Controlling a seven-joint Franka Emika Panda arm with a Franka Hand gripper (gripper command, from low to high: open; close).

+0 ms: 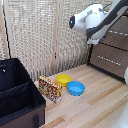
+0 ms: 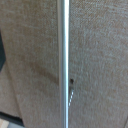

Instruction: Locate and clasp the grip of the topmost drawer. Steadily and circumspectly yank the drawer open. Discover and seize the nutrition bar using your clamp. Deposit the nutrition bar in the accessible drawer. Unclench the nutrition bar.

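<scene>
**Pincer at the dresser front, state not visible; nutrition bar on the worktop**

We cannot tell how far the pincer is open. In the exterior view its fingers are hidden behind the white wrist block, and the wrist view shows no fingers at all, so we record neither a grip nor a contact.

The wrist view is filled by a brown woven-textured panel, with a slim silver bar handle (image 2: 63, 65) running across the whole picture. The handle appears close to the camera and slightly blurred. We cannot confirm from this view which drawer it belongs to.

In the exterior view the bulky white arm (image 1: 95, 20) enters from the upper corner on the exterior view's right. Its rounded joint sits high, and the wrist section angles down toward the dresser (image 1: 111, 52). The wrist end lies against the dresser's upper part, near the topmost drawer (image 1: 119, 27). One lower drawer front with a silver handle is visible below it, and all fronts look flush.

The nutrition bar (image 1: 50, 89) stands on its long edge on the wooden worktop (image 1: 95, 105), well apart from the arm. It is just beside the black bin (image 1: 20, 95) on the exterior view's left. The yellow bowl (image 1: 63, 79) sits near the bar, and the blue bowl (image 1: 76, 88) touches or nearly touches the yellow one.
</scene>
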